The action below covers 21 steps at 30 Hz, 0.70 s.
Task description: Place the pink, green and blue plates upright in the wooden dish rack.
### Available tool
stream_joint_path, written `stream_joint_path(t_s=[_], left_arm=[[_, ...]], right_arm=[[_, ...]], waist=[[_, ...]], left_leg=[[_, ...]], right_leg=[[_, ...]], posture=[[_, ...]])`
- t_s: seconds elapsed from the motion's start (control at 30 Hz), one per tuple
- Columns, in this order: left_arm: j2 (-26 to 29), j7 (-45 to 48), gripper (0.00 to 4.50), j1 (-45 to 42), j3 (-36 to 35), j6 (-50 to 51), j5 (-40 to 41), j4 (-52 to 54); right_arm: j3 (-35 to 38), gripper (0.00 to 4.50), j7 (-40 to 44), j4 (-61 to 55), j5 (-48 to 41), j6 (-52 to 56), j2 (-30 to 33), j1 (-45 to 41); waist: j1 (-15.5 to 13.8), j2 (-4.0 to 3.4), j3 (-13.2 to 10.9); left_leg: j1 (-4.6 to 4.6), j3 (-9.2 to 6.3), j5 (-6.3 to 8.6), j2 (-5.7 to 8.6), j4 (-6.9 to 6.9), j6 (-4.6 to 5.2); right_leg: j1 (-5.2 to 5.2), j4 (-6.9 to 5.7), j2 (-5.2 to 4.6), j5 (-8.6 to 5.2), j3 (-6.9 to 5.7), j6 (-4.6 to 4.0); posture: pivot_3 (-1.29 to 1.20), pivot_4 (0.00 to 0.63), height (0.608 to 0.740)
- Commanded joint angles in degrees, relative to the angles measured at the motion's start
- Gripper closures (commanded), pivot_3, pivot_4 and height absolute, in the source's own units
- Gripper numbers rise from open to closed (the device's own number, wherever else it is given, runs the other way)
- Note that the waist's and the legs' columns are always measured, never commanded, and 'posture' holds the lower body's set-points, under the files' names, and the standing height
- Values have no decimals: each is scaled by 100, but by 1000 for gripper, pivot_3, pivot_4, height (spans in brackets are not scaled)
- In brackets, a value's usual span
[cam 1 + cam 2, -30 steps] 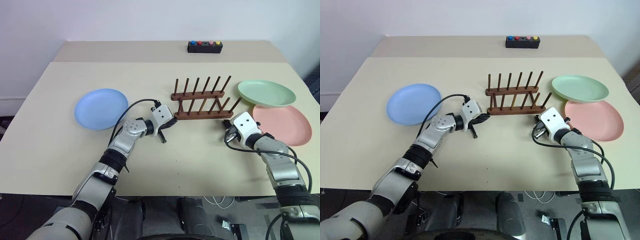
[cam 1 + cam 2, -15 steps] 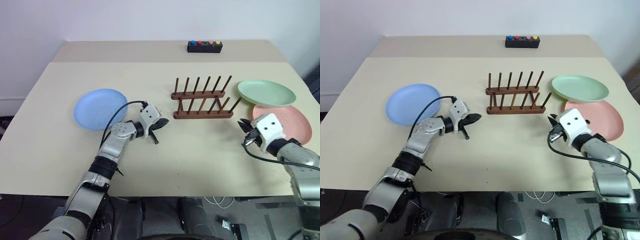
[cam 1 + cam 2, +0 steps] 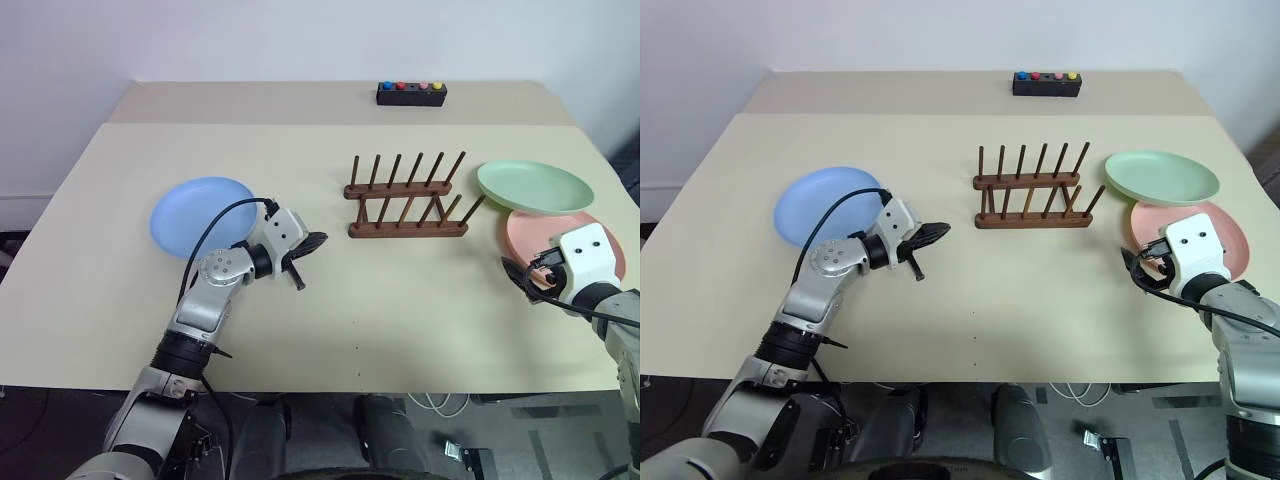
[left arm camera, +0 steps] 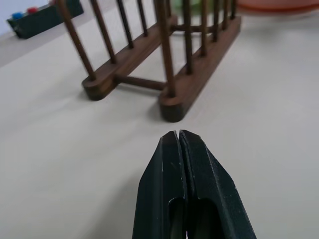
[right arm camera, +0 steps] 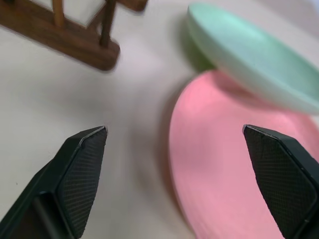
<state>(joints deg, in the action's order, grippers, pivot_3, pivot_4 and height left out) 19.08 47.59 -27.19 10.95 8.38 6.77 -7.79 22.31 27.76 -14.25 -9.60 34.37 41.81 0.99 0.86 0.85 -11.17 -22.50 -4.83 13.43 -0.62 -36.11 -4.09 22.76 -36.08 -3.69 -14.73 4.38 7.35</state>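
Note:
The wooden dish rack (image 3: 405,205) stands empty at mid table, its pegs upright. The blue plate (image 3: 203,214) lies flat to its left. On the right, the green plate (image 3: 534,186) rests over the far edge of the pink plate (image 3: 530,232). My left gripper (image 3: 314,243) is shut on nothing, between the blue plate and the rack, pointing at the rack's end (image 4: 172,107). My right gripper (image 3: 525,277) is open at the near left rim of the pink plate (image 5: 234,164), nothing between its fingers (image 5: 82,174).
A small black box with coloured buttons (image 3: 411,94) sits at the back of the table. The tabletop (image 3: 400,310) between my arms is bare, and its front edge runs well below both grippers.
My right gripper has opened and drawn back to the right, from the rack's right end to the pink plate's rim. The left gripper, still shut, has pulled leftward away from the rack.

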Motion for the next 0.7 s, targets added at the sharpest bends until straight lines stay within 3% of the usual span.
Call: stream_joint_path(t_s=[0.03, 0.17, 0.37, 0.5, 0.7], left_arm=[[179, 856, 4500, 100, -13, 536, 799, 673], [315, 1169, 4500, 175, -69, 849, 1171, 979], [354, 1122, 4500, 203, 30, 793, 1007, 959], [341, 1073, 4500, 293, 85, 671, 918, 963], [343, 1068, 4500, 314, 91, 654, 918, 957]], right_arm=[[-46, 74, 115, 255, 15, 201, 238, -181], [-126, 74, 237, 526, -106, 520, 339, -420], [-188, 74, 286, 1007, -97, 724, 354, -705], [-277, 1305, 337, 1202, -10, 617, 401, -723], [-312, 4438, 439, 1154, 28, 547, 535, -568]], waist=[[10, -2, 1], [15, -3, 0], [13, -3, 0], [12, -3, 0], [6, -3, 0]], left_leg=[[0, 1, 0, 0, 0, 0], [1, 1, 0, -1, 3, 0], [1, 1, 0, -1, 2, 0], [0, 2, 0, -1, 1, 0], [0, 2, 0, -1, 0, 0]], right_leg=[[0, 0, -1, 0, 1, -1], [1, 0, 0, -1, 1, -1], [0, 0, 0, -1, 1, -1], [0, 0, 0, -1, 1, 0], [0, 1, 0, -1, 1, 0]], posture=[[0, 150, 730], [0, 150, 730], [0, 150, 730], [0, 150, 730], [0, 150, 730]])
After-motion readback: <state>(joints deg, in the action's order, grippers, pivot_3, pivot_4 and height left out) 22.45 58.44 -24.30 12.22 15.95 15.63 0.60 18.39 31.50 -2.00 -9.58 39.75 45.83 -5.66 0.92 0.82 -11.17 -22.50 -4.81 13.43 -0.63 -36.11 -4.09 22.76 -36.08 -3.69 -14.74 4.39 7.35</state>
